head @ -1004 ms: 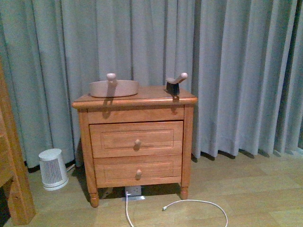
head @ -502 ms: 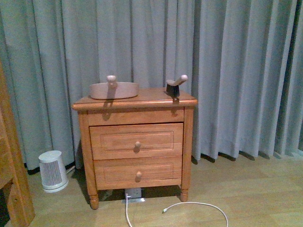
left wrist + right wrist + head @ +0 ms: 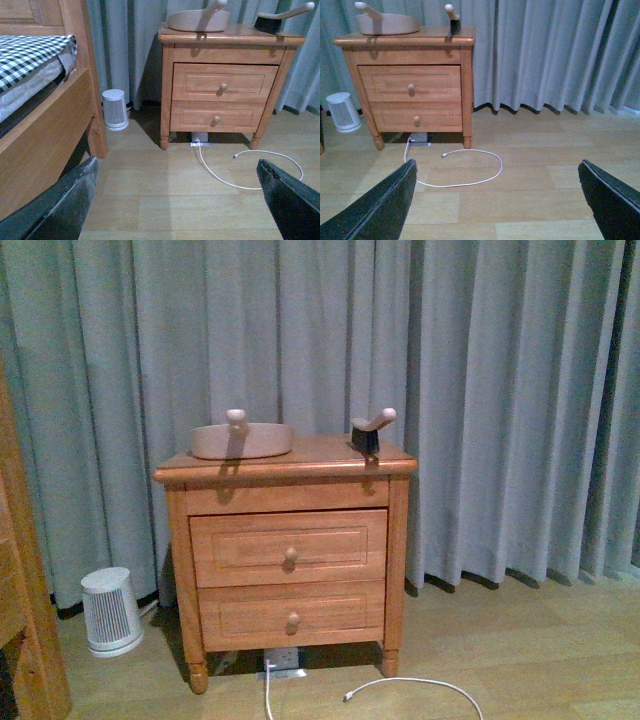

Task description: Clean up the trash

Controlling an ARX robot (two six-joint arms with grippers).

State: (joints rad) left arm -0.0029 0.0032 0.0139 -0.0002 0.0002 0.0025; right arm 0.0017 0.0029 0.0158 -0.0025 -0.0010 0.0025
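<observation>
Grey-blue curtains [image 3: 480,390] are hanging across the whole back wall, reaching down to the wooden floor [image 3: 530,640]. At the far left a wooden bed frame [image 3: 20,620] is being cut off by the picture edge; the left wrist view is showing its checked bedding [image 3: 30,50]. Next, a small white ribbed appliance [image 3: 110,610] is standing on the floor beside the counter [image 3: 290,495], a two-drawer wooden piece. On it a pink dustpan [image 3: 242,440] is sitting to the left, its wall hiding its inside, and a dark brush [image 3: 367,435] is resting to the right. A power strip [image 3: 283,660] is half showing beneath, with a white cable [image 3: 420,685] curling rightward. The trash is not showing in any view. The left claw [image 3: 176,162] and right claw [image 3: 496,162] are both hanging with fingers spread wide, gripping nothing.
</observation>
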